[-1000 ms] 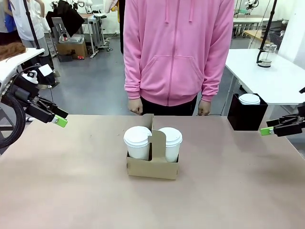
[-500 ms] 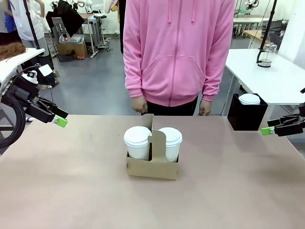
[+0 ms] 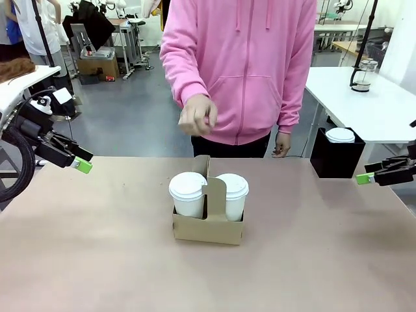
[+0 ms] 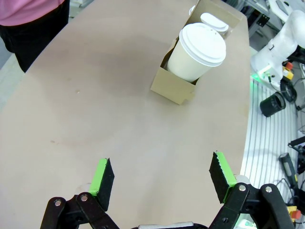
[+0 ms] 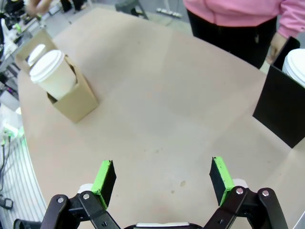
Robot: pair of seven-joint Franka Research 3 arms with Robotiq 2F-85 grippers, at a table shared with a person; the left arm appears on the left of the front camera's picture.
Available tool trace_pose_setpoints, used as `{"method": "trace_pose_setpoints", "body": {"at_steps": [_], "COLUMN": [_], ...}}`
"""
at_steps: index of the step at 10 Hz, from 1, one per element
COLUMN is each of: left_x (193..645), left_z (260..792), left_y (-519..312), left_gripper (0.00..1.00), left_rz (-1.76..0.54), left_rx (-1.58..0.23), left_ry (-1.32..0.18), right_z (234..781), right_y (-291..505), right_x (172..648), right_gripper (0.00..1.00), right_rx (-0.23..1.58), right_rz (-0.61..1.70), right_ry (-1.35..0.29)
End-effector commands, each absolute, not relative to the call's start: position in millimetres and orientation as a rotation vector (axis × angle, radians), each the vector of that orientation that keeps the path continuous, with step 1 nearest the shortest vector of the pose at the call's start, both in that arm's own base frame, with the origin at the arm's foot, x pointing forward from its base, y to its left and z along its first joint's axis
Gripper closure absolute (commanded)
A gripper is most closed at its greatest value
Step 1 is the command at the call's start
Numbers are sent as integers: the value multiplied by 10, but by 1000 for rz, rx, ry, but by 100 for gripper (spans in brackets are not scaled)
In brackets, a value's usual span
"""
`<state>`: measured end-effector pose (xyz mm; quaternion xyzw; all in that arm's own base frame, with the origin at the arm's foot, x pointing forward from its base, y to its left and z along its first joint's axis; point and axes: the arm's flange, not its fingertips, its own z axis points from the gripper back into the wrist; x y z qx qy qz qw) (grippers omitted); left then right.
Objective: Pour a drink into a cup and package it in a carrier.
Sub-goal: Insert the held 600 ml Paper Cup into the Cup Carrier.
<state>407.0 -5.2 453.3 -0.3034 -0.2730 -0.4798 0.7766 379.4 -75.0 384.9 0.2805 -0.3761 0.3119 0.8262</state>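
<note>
1. left gripper [image 3: 82,165] out at table's left edge, fingers spread wide, nothing held.
2. right gripper [image 3: 364,178] at right edge, likewise spread, nothing held.
3. two lidded cups [image 3: 188,193] sit in carrier [image 3: 208,227], mid-table.
4. person's hand [image 3: 197,115] raised, loosely curled, above carrier.

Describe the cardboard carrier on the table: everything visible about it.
The carrier is a low brown cardboard box with an upright central handle tab. It stands upright near the middle of the table. Two white paper cups with white dome lids sit in it, one on each side of the tab. Nothing else touches it; both grippers and the person's hands are well clear.
</note>
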Motion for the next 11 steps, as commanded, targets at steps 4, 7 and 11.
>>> {"method": "trace_pose_setpoints", "body": {"at_steps": [4,7,11], "left_x": [4064,4064,4064], "left_z": [4526,4526,4526], "left_y": [-45,-45,-45], "left_gripper": [0,0,0], "left_rz": [-1051,-1051,-1051], "left_rx": [-663,-663,-663], "left_ry": [-599,-599,-599], "right_z": [3863,3863,3863], "right_y": [-757,-757,-757], "right_x": [3782,3782,3782], "right_gripper": [0,0,0], "right_rx": [604,604,604], "right_rz": [668,668,668], "right_ry": [-802,-802,-802]}}
